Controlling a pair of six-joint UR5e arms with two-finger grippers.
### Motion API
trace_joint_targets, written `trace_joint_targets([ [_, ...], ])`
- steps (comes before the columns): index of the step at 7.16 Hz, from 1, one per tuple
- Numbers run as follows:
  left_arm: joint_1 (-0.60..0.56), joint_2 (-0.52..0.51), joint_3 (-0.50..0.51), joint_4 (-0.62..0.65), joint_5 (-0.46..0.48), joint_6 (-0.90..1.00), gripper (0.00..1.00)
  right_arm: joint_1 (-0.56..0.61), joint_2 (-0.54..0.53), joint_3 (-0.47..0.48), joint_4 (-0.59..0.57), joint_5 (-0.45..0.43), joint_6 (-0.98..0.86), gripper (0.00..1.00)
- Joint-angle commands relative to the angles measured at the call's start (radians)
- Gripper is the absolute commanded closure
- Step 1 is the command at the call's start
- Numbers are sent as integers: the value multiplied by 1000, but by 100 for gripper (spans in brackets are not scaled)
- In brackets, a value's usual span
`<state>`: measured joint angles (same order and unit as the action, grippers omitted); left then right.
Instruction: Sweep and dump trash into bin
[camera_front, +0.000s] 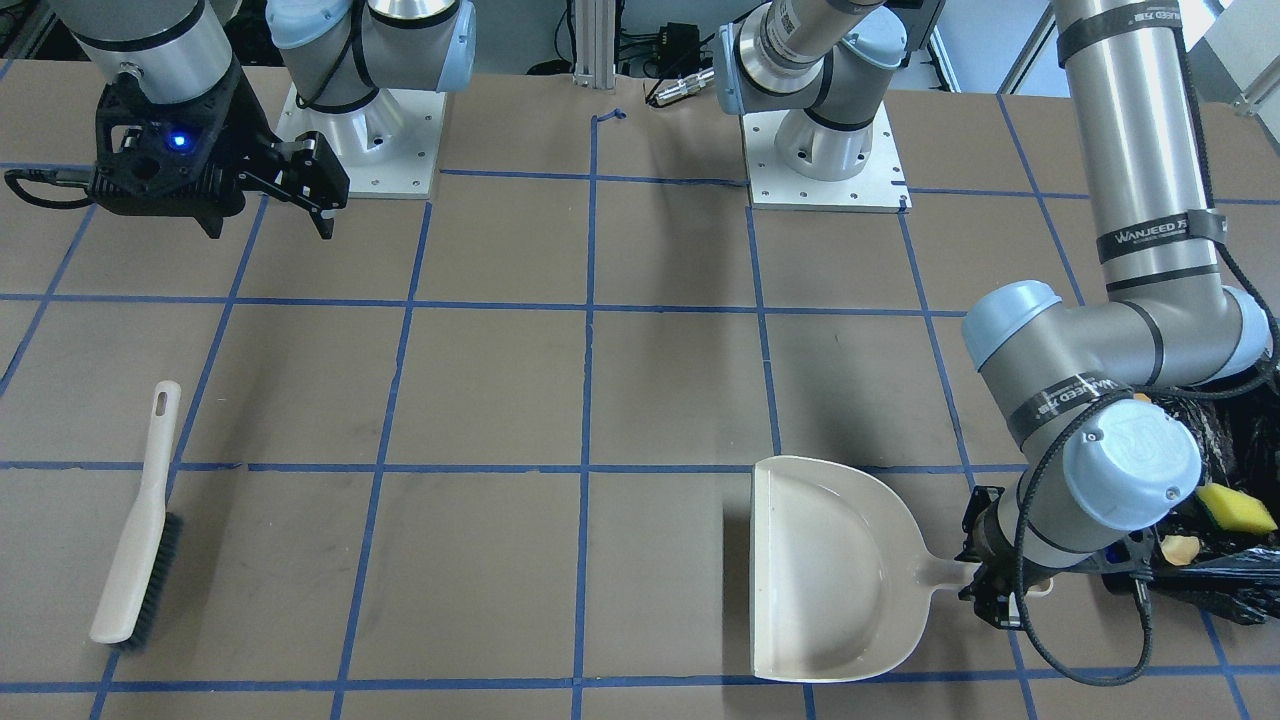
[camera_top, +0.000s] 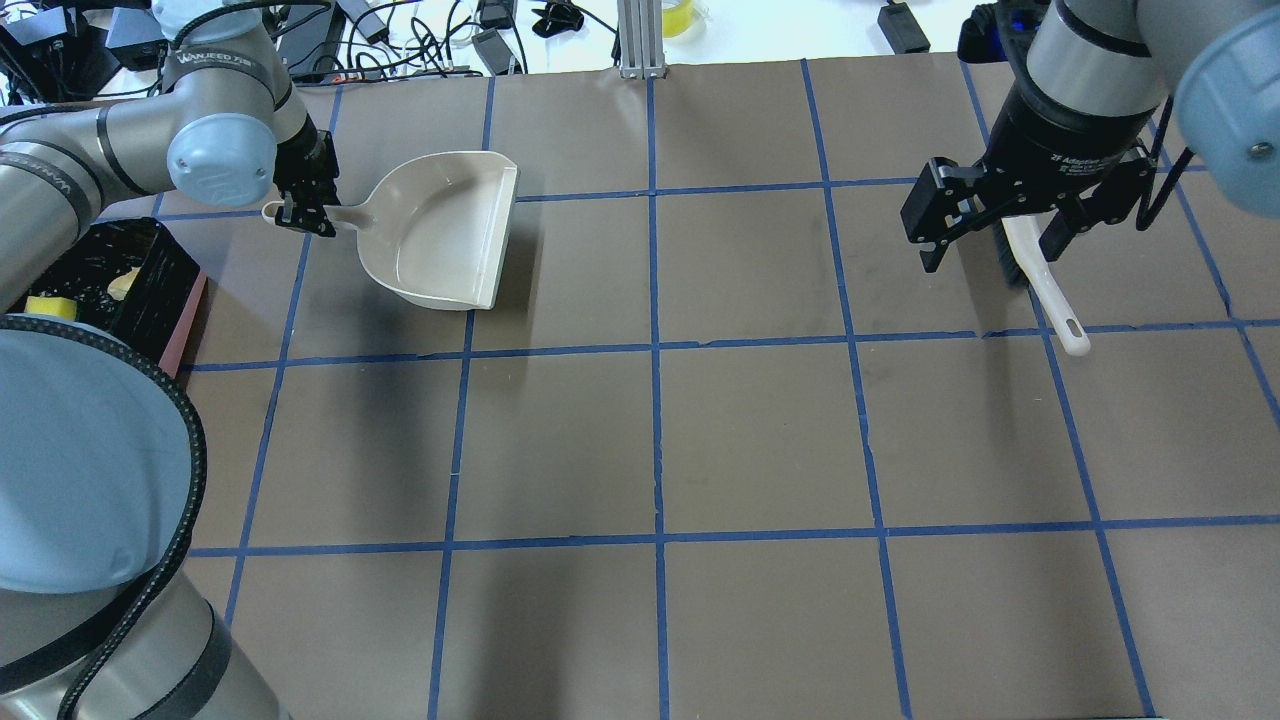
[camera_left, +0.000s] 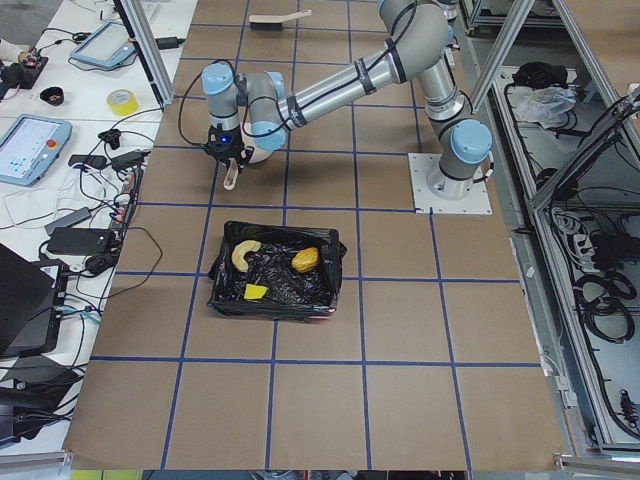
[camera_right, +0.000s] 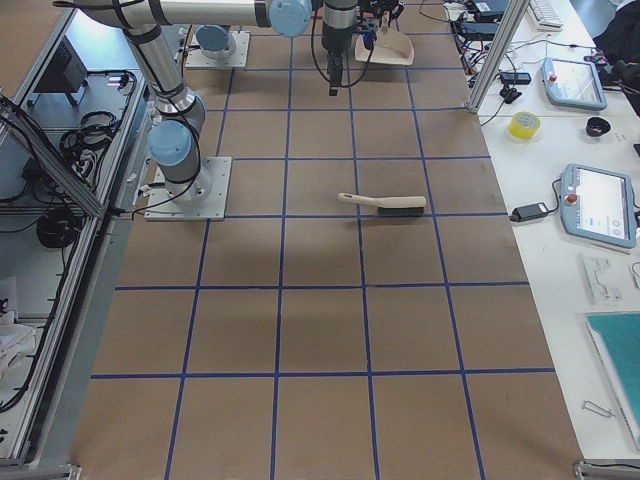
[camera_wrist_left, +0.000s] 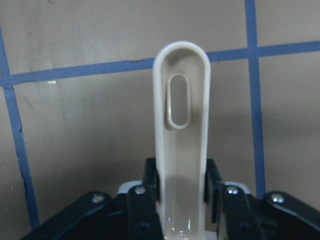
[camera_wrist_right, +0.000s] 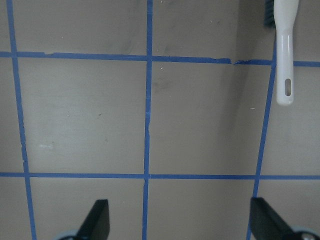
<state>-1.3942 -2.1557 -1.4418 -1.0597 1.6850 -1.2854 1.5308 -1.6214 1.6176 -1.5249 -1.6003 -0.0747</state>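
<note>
The beige dustpan (camera_front: 830, 570) is held empty above the table. My left gripper (camera_front: 1000, 590) is shut on its handle (camera_wrist_left: 181, 115), as the left wrist view shows. The bin (camera_left: 275, 300), lined with a black bag, stands beside my left arm. It holds all three trash pieces: the tan croissant (camera_left: 243, 253), the golden-brown potato lump (camera_left: 305, 260) and the yellow wedge (camera_left: 256, 292). My right gripper (camera_top: 988, 248) is open and empty, raised above the table near the brush (camera_top: 1045, 290).
The beige hand brush (camera_front: 140, 520) lies flat on the table on my right side, and its handle shows in the right wrist view (camera_wrist_right: 285, 50). Blue tape lines grid the brown table (camera_top: 760, 430). Both arm bases stand at the table's robot edge.
</note>
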Motion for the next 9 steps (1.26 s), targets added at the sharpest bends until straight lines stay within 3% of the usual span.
trace_joint_targets([
  [1, -6, -24, 0, 23, 2, -6, 100, 0, 5, 2, -15, 37, 3, 0],
  [3, -6, -44, 1, 79, 4, -55, 100, 0, 5, 2, -17, 54, 1, 0],
  [9, -6, -23, -46, 81, 1, -51, 100, -1, 6, 2, -15, 54, 9, 0],
])
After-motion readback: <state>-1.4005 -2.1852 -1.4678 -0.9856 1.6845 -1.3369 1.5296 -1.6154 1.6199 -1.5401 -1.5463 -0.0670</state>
